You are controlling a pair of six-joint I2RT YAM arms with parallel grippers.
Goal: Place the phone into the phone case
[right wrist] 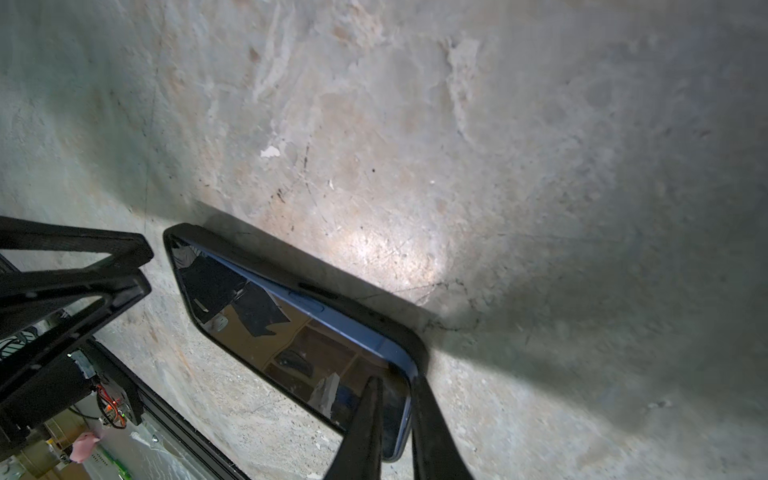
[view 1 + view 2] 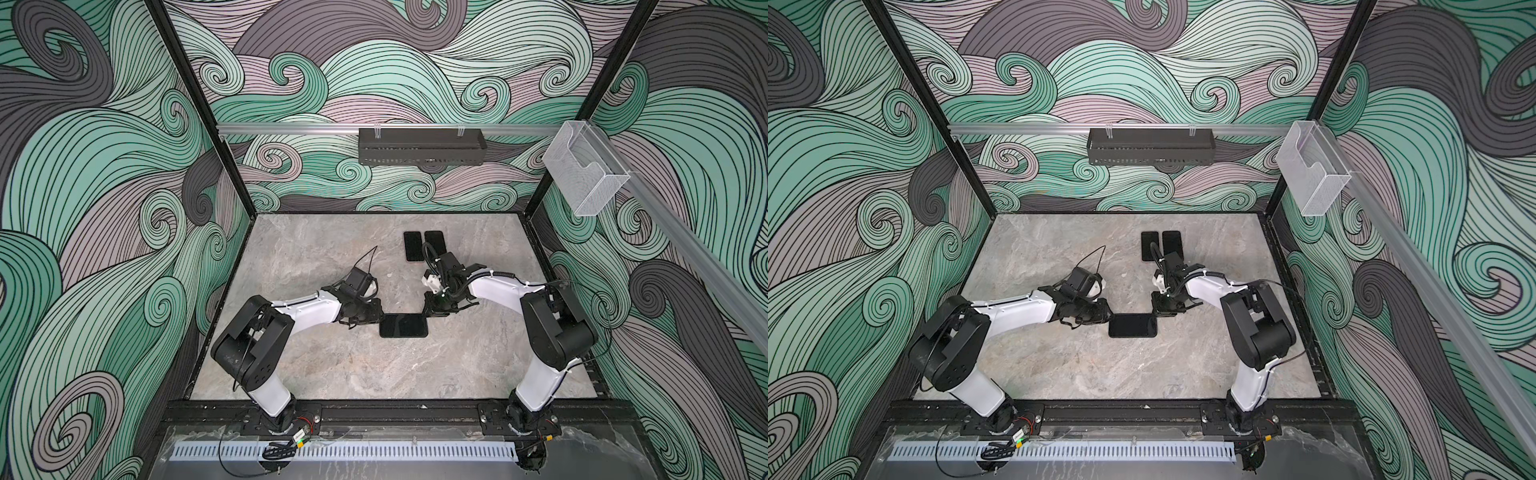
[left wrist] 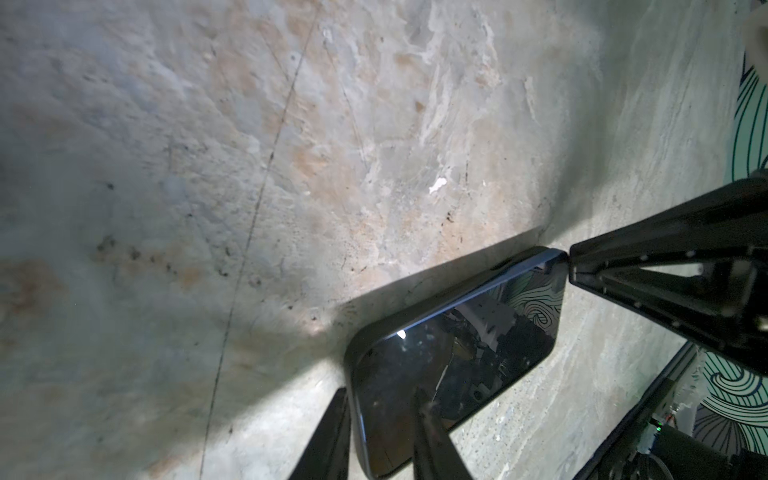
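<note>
The phone (image 2: 404, 326), set in the phone case (image 1: 270, 272), is laid flat near the middle of the desk (image 2: 332, 365). Its far right corner is between the right gripper's part-open fingers. Whether its left end is gripped by the left gripper cannot be told.

Both top views are looking down from high above the near edge of the worktop (image 2: 332, 365) (image 2: 1059, 365), facing the back wall (image 2: 374, 83) and taking in the whole slab, so they are sharing almost one scene. The left wrist view is sitting close over the worktop, looking past the left gripper's fingers (image 3: 328, 440) at the phone (image 3: 453, 365). The right wrist view is facing it from the opposite end, past the right gripper's fingers (image 1: 361, 432). Both are sharing the phone and each other's fingers.
</note>
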